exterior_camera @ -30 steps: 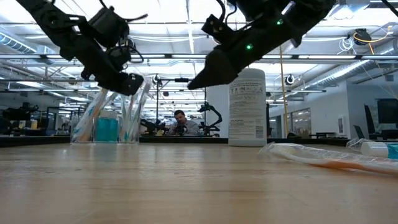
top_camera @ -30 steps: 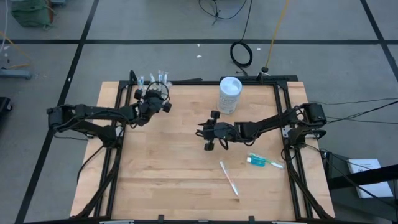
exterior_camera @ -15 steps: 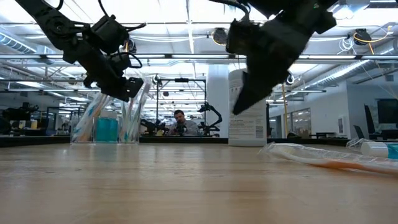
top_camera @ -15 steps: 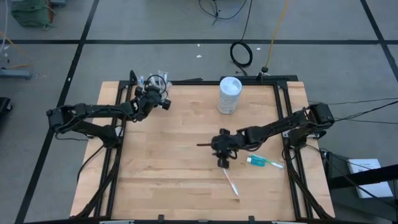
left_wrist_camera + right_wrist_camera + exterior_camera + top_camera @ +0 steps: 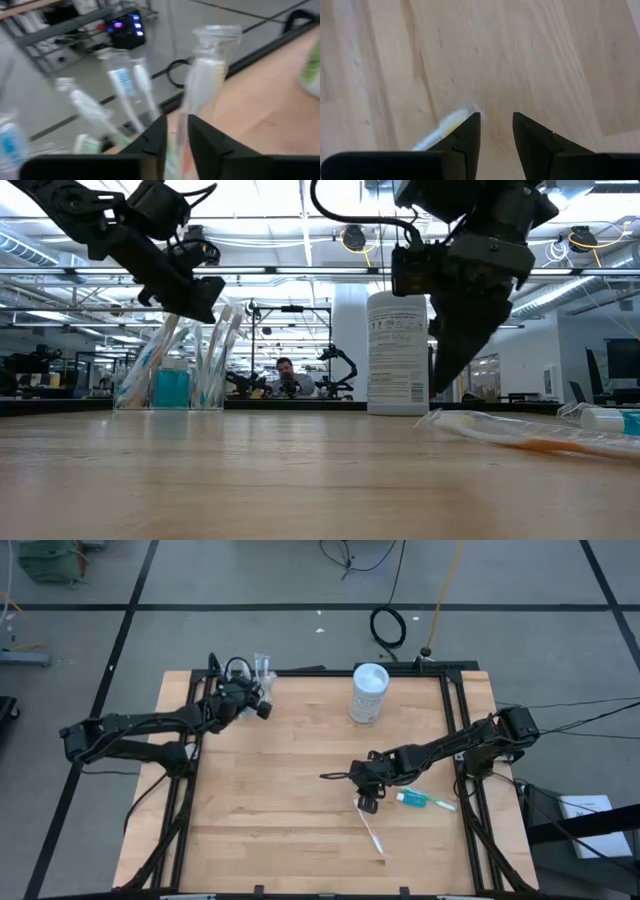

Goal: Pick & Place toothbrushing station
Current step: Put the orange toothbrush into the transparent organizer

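A small clear cup point(image 5: 258, 668) holding several pale toothbrushes and a blue tube point(image 5: 172, 388) stands at the table's far left corner. My left gripper point(image 5: 252, 700) hovers just over it, slightly open and empty, with a wrapped toothbrush point(image 5: 207, 70) just beyond its fingers. A loose wrapped toothbrush point(image 5: 370, 825) lies flat near the table's middle right, and it also shows in the low view point(image 5: 510, 435). A blue toothpaste tube point(image 5: 412, 798) lies beside it. My right gripper point(image 5: 366, 795) is open and empty, pointing down just above the table, with that toothbrush's end point(image 5: 445, 125) beside one finger. My left gripper does not pinch the wrapped toothbrush's shaft point(image 5: 176, 137); its two fingers are apart. The wrapper's head end point(image 5: 215, 37) stands out beyond the fingertips. The toothbrush slants among the others over the cup; whether its lower end rests in the cup cannot be seen.
A tall white cylindrical container point(image 5: 369, 692) stands at the far middle of the table, and it also shows in the low view point(image 5: 396, 350). Black frame rails point(image 5: 455, 710) run along the table's sides. A person sits far off in the room point(image 5: 290, 380).
My right gripper has gone from the table's middle toward the near right, down toward the loose toothbrush, and has tipped to point downward. My left gripper has risen a little over the cup.
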Tool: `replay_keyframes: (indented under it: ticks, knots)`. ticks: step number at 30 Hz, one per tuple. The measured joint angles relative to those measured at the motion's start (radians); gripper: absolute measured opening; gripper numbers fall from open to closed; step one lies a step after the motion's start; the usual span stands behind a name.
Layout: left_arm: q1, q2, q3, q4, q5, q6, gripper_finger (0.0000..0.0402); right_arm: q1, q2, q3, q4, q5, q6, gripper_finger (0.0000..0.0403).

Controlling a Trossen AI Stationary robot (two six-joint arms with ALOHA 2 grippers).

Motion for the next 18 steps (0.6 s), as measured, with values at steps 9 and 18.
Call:
replay_keyframes:
  ticks: [9, 18]
  knots:
    - [0.000, 0.064, 0.000, 0.134, 0.085, 0.030, 0.0181, -0.002, 0.000, 0.000, 0.008, 0.002, -0.031, 0.0105]
    - [0.009, 0.108, 0.000, 0.124, 0.114, 0.079, 0.0163, 0.003, 0.000, 0.000, 0.008, 0.002, -0.037, 0.0105]
